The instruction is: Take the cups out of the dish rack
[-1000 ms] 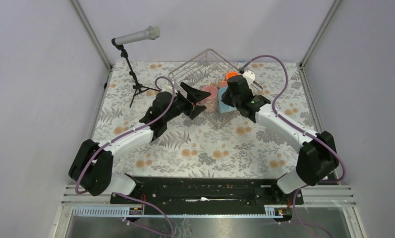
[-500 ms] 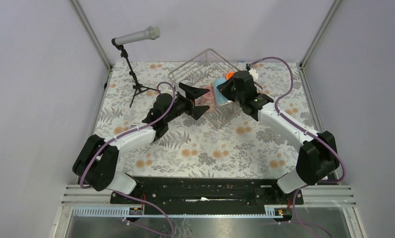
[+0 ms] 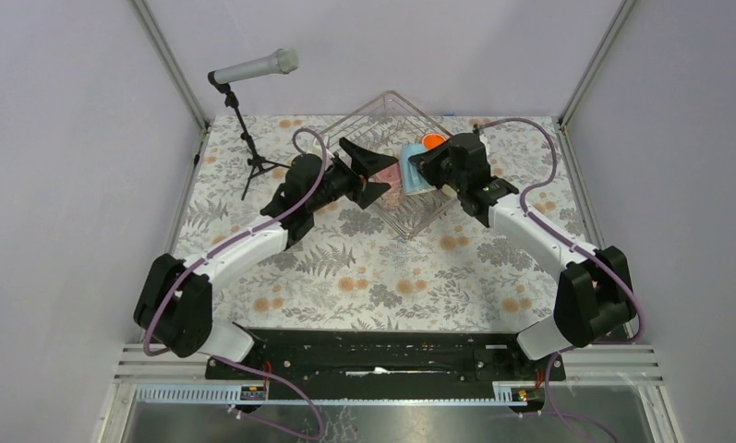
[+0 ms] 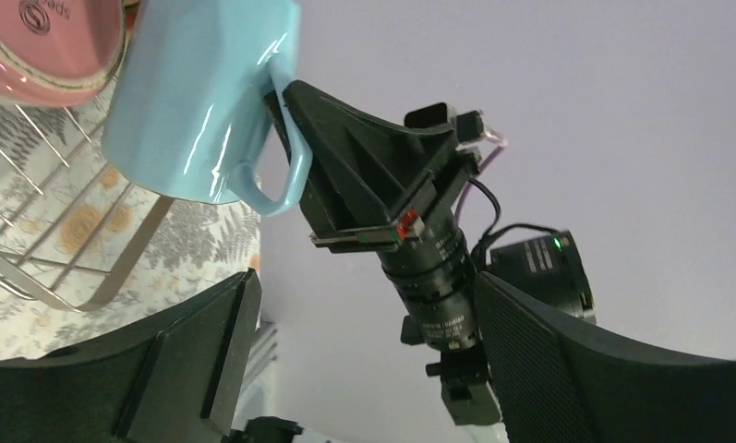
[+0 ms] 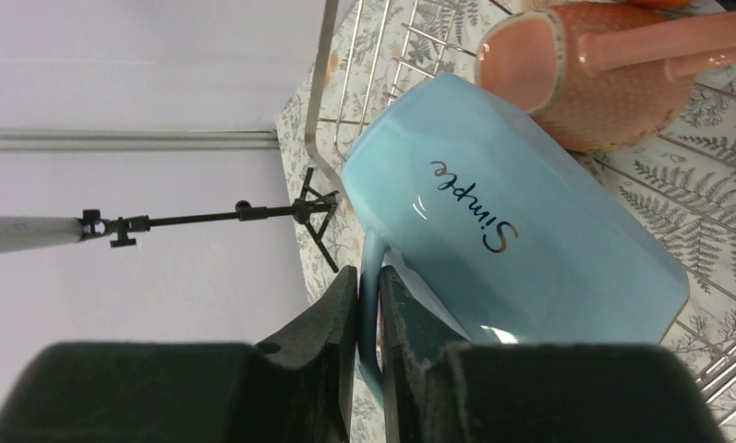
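My right gripper is shut on the handle of the light blue mug and holds it tilted above the dish rack. In the right wrist view the handle is pinched between my fingers, and the mug body reads "Simple". My left gripper is open and empty, right beside the blue mug, over the rack's left part. A salmon-pink mug lies in the rack. A pink mug is left of the blue one. An orange mug shows at the rack's back. The steel cup is hidden.
A microphone on a black tripod stands at the back left of the floral table. The rack wires lie under both grippers. Grey walls close in the sides and back.
My right gripper has lifted the light blue mug up and back, out of the rack. My left gripper has risen a little over the rack, still open.
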{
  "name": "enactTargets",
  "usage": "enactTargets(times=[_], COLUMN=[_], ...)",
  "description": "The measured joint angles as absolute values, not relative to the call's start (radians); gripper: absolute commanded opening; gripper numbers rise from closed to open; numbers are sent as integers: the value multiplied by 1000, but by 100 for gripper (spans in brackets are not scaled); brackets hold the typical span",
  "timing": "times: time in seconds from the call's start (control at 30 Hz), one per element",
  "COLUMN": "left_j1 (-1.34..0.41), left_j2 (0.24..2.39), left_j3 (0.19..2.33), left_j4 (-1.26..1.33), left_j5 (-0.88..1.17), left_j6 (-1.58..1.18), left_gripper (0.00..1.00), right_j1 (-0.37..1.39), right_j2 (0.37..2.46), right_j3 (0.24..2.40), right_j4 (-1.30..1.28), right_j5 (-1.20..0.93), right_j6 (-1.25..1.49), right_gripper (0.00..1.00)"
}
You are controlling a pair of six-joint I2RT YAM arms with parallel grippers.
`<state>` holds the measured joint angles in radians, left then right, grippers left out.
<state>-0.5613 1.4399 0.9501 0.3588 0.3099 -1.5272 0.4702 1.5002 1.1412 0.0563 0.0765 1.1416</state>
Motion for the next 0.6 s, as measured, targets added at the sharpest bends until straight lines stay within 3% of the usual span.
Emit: enactTargets(times=[0.3, 0.47, 0.6], left_j1=[-566, -709, -854], left_j2=[1388, 1385, 1387], left_j3=[983, 1007, 993], left_j4=[183, 112, 201], left_j5=[268, 57, -173], left_j6=[-1027, -649, -340], left_gripper=[84, 80, 78], right_j1=[398, 397, 397], right_j2=[1498, 1498, 1500], right_j3=[1113, 1180, 1247], right_j4=[48, -56, -129], right_j5=[-46, -73, -74], right_j6=[1245, 1274, 1287], right_gripper=[0, 0, 0])
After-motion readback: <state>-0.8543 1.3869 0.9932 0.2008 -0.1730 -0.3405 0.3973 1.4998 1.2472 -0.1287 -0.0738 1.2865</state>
